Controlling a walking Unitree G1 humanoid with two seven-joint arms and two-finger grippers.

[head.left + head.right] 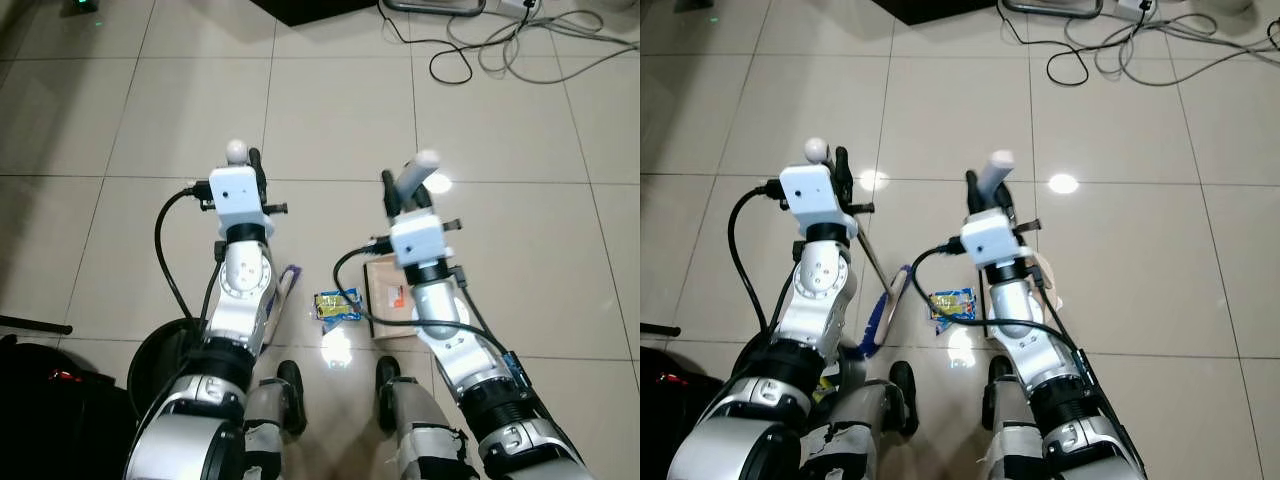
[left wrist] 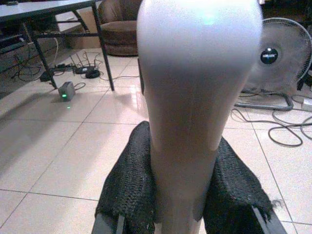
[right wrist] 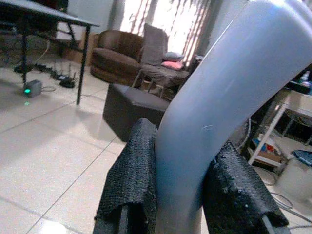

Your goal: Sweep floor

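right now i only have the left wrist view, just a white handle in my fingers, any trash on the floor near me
observer: yes, a yellow and blue wrapper lies on the tiles between the two arms, just ahead of the feet.
operator: where's the broom head
observer: its purple-blue bristles are on the floor on the wrapper's left side, near the arm whose left gripper is shut on your white handle.
operator: and the right gripper
observer: the right gripper is shut on a grey handle of its own.
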